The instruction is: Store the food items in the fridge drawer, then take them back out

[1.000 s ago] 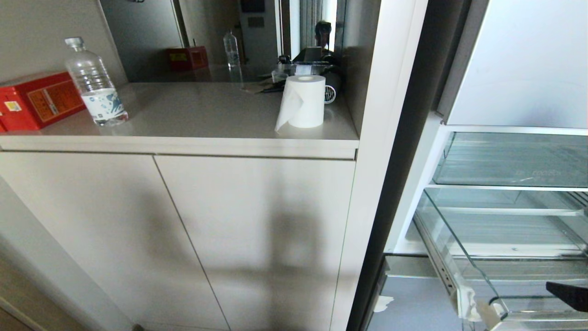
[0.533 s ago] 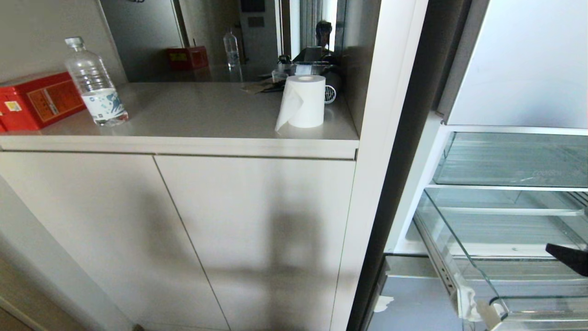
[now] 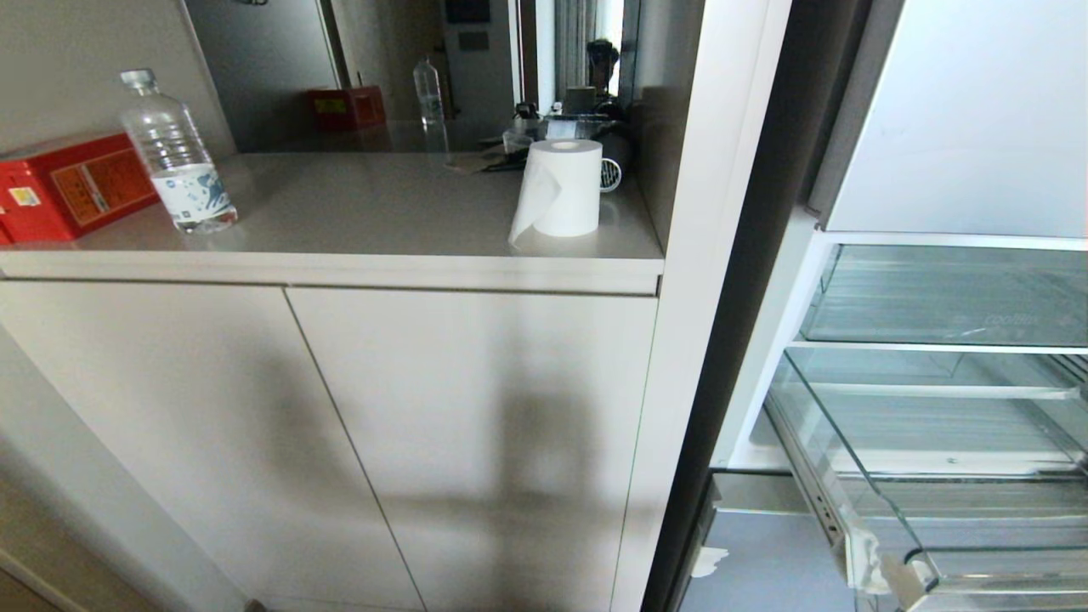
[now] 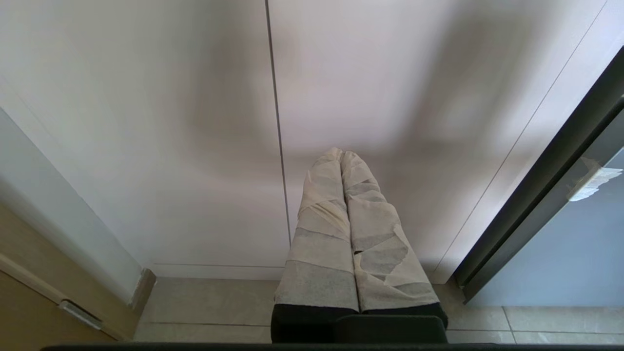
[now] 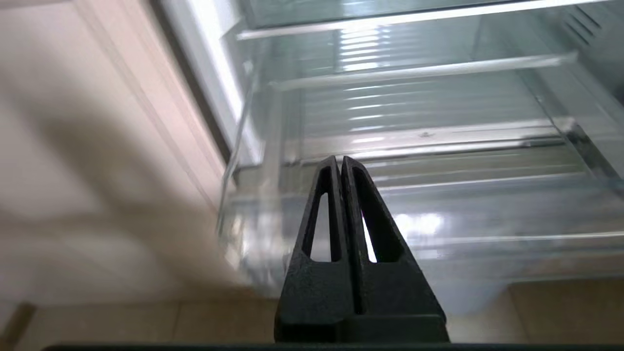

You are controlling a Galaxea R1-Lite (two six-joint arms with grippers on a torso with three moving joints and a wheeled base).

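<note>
Setting: beige cabinet doors (image 3: 340,442) filled the left and middle of the head view, under a pale countertop (image 3: 374,212); an open pale fridge (image 3: 952,119) stood at the right.
Countertop: a clear water bottle (image 3: 174,157) stood upright at the left beside a red box (image 3: 68,183); a white paper roll (image 3: 561,187) stood upright toward the right, a loose sheet hanging down its front.
Fridge drawer: the clear fridge drawer (image 3: 892,510) stood pulled out at the lower right, below a clear shelf (image 3: 943,297). Its long axis ran left to right across the fridge, its thick front lip toward the near side. No food showed in the part in view.
Right gripper: the right gripper (image 5: 341,161) appeared only in the right wrist view, its black fingers pressed together with nothing between them, pointing at the drawer's near front wall, low down and apart from it.
Left gripper: the left gripper (image 4: 341,153) appeared only in the left wrist view, its tape-wrapped fingers together and empty, pointing at the cabinet doors just above the tiled floor (image 4: 209,307).
Head view only: the countertop and its things, neither arm.
Right wrist view only: the drawer's ribbed floor (image 5: 419,102) seen close.
</note>
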